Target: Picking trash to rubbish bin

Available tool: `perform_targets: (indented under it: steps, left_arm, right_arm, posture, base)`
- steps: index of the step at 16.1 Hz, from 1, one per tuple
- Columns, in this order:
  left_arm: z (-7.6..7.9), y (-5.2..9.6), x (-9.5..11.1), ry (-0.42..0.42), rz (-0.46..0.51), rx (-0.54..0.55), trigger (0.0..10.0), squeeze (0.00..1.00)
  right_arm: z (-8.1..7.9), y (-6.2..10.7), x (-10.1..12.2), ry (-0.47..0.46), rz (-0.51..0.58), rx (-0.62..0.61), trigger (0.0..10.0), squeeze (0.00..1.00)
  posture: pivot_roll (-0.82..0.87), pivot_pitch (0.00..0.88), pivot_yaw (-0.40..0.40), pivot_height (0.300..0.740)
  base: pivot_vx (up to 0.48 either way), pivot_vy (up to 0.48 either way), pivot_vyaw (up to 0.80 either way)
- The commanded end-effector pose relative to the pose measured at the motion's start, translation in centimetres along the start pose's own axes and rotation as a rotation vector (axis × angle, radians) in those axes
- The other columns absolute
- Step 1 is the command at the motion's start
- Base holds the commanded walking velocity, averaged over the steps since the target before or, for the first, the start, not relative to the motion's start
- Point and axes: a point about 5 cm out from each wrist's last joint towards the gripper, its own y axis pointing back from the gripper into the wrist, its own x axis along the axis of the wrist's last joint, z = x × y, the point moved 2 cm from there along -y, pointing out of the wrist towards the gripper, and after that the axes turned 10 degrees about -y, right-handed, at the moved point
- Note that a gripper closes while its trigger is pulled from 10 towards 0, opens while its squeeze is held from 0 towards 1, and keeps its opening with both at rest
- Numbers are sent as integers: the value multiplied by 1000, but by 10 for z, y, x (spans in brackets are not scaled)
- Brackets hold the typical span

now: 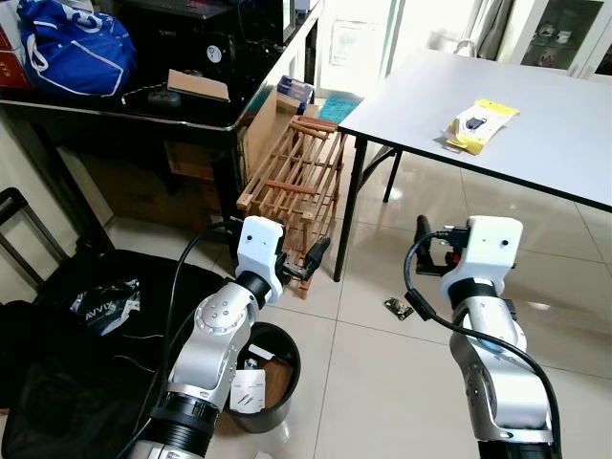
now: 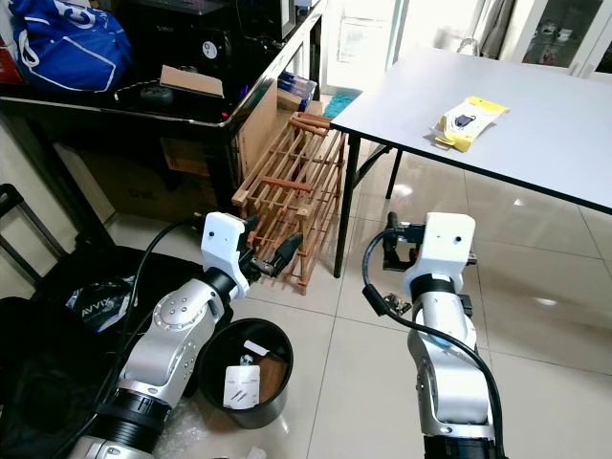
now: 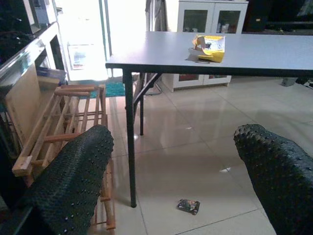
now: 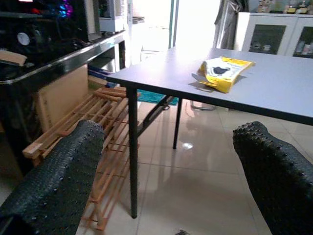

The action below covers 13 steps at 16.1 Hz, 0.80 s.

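Note:
A black rubbish bin [image 1: 293, 360] stands on the tiled floor under my left arm, with white paper and a brown scrap inside. My left gripper [image 1: 308, 261] hovers open and empty above and just beyond it, pointing toward the table leg. A small dark wrapper [image 1: 399, 307] lies on the floor near that leg, between my two arms; the wrapper [image 3: 188, 206] also shows between the left fingers. My right gripper [image 1: 432, 247] is raised over the floor right of the wrapper, open and empty. A yellow packet [image 1: 481, 124] lies on the grey table [image 1: 545, 143].
A wooden slatted rack [image 1: 296, 186] leans against a black desk [image 1: 191, 110] carrying a blue bag [image 1: 72, 43] and a cardboard piece. A black open suitcase [image 1: 67, 354] lies at the left. White cabinets [image 3: 205, 19] stand behind the table.

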Motion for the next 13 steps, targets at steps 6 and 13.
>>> perform_targets:
  steps: [6,13]
  left_arm:
    - [3,-3,0,3,-7,-1,10000,0]
    - [4,-5,-2,6,-13,-10,10000,0]
  right_arm:
    - [-9,-2,6,-14,8,38,10000,0]
    - [-9,-3,7,-17,9,40,10000,0]
  posture:
    - [-64,45,-3,740]
    - [-69,42,4,740]
  base:
    - [0,-436,0]
    - [0,-469,0]
